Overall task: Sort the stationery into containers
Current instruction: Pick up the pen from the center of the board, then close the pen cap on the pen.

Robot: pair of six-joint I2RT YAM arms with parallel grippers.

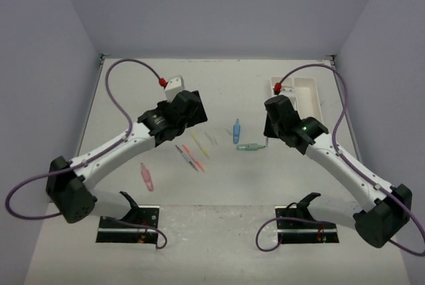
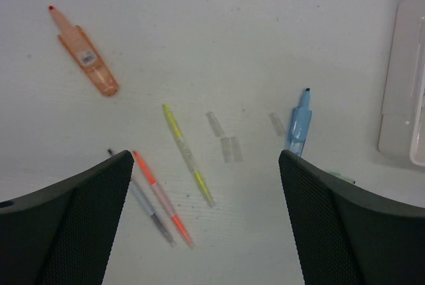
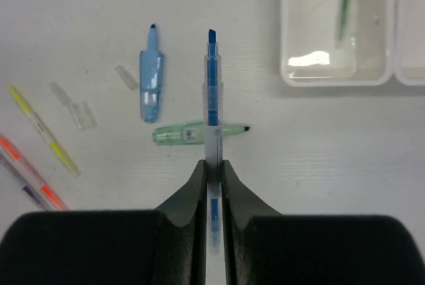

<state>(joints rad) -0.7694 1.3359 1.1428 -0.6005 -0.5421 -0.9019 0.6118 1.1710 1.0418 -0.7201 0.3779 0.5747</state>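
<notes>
Blue pen [image 3: 212, 86] is clamped in the right gripper [image 3: 212, 165], crossing above a green marker [image 3: 189, 133] on the table [image 3: 319, 165]. Beyond, a tray [image 3: 285, 32] holds a green pen [image 3: 345, 2]. The left gripper [image 2: 204, 159] is spread wide, empty, over a yellow pen [image 2: 188, 154], an orange pen [image 2: 159, 195] and a grey pen [image 2: 147, 206].

No legible text; orange marker [image 2: 86, 59] label blurred.
</notes>
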